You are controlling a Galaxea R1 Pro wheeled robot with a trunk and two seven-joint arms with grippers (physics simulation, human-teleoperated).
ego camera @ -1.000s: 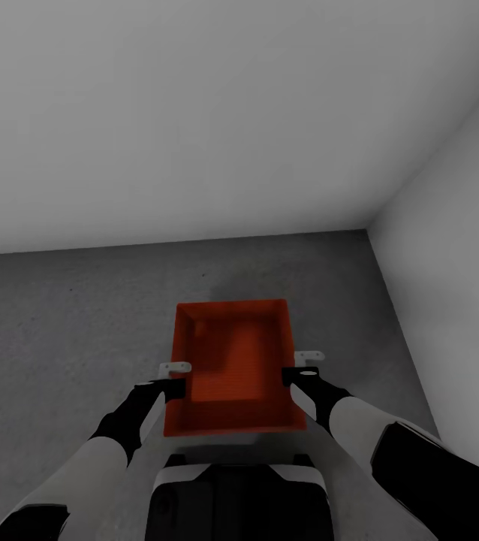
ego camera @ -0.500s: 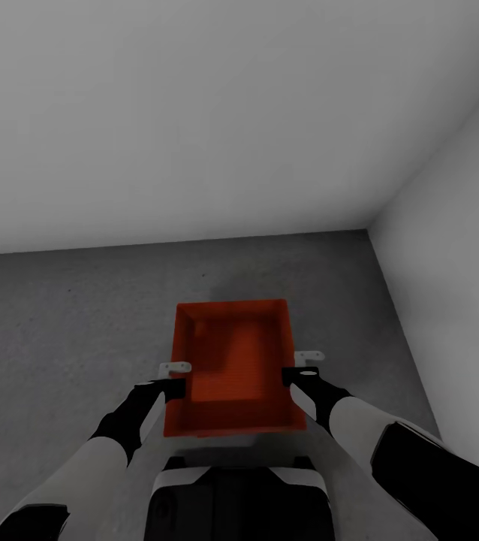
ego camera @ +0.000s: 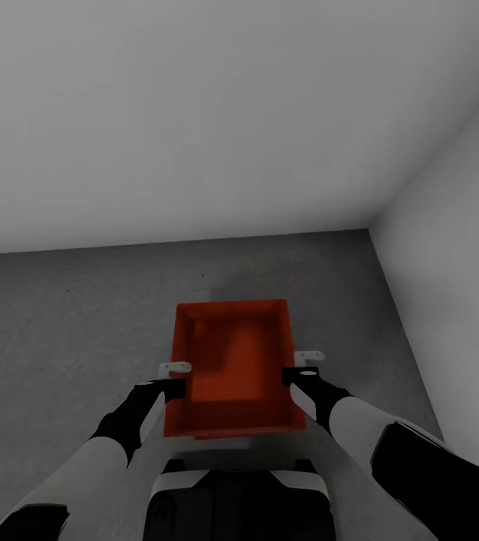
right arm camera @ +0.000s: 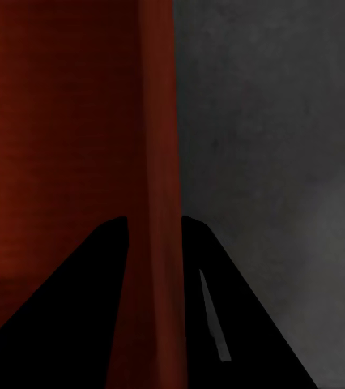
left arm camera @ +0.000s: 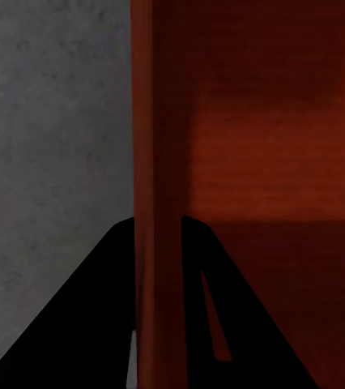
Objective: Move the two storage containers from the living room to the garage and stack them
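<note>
One orange-red storage container (ego camera: 232,361) is in front of my trunk, open top up, over the dark grey concrete floor (ego camera: 67,315) of the garage. My left gripper (ego camera: 176,383) is shut on its left wall and my right gripper (ego camera: 293,373) is shut on its right wall. In the left wrist view the red wall (left arm camera: 160,162) runs straight between the black fingers of the left gripper (left arm camera: 158,223). The right wrist view shows the same: the wall (right arm camera: 158,121) is pinched in the right gripper (right arm camera: 152,219). I cannot tell whether the container's base touches the floor.
A plain white wall (ego camera: 194,113) stands straight ahead and a second white wall (ego camera: 457,263) closes the right side, meeting in a corner at the far right. Bare concrete stretches to the left and ahead of the container.
</note>
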